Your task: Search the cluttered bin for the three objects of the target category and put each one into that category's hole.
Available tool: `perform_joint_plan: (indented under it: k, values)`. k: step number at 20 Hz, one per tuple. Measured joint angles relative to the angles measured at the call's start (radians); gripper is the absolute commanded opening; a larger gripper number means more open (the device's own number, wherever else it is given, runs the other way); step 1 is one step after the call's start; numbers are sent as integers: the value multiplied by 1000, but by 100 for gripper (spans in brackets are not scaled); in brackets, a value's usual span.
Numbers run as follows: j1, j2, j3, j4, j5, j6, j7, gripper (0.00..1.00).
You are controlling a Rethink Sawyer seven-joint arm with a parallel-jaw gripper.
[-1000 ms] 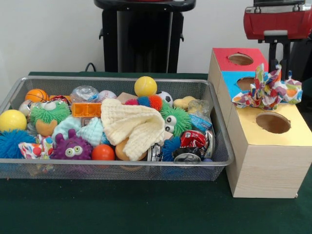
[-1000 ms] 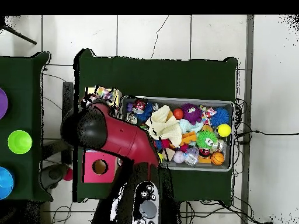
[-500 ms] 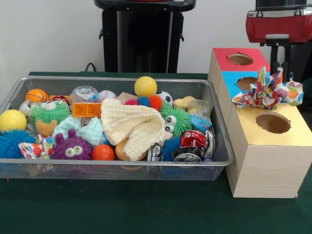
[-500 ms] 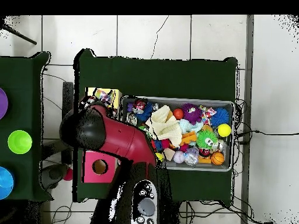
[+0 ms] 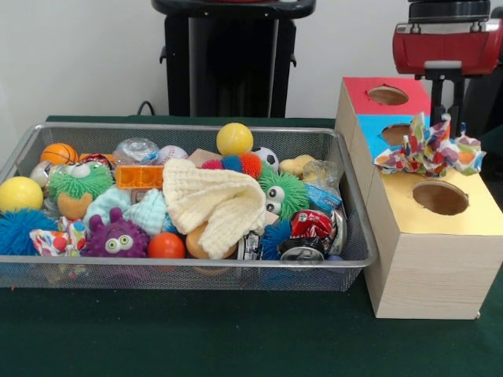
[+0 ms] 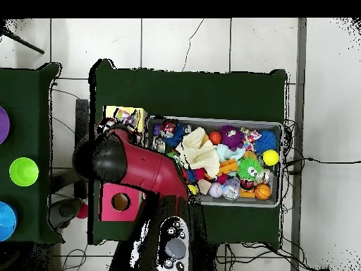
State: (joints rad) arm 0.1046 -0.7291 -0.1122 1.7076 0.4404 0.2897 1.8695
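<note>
Green table: mesh bin [image 5: 47,271] toy-crammed (cream cloth [image 5: 216,200] topmost); end effector [image 5: 445,129] pinching patterned cloth [image 5: 428,149].

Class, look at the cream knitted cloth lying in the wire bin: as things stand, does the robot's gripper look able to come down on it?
Probably yes. The cream knitted cloth lies on top of the clutter, uncovered, and the wire bin is open above. But the gripper is over the box, seemingly holding the patterned cloth.
</note>
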Motion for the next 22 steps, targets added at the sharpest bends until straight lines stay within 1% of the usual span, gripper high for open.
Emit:
perform_joint_plan:
  k: [6,11,17,22]
  values:
    - [0,9,0,0,-49,-44,0,0]
    - [-4,9,1,0,-81,-45,0,0]
    - [-12,10,2,0,-93,-48,0,0]
    - [-23,10,10,0,-94,-80,0,0]
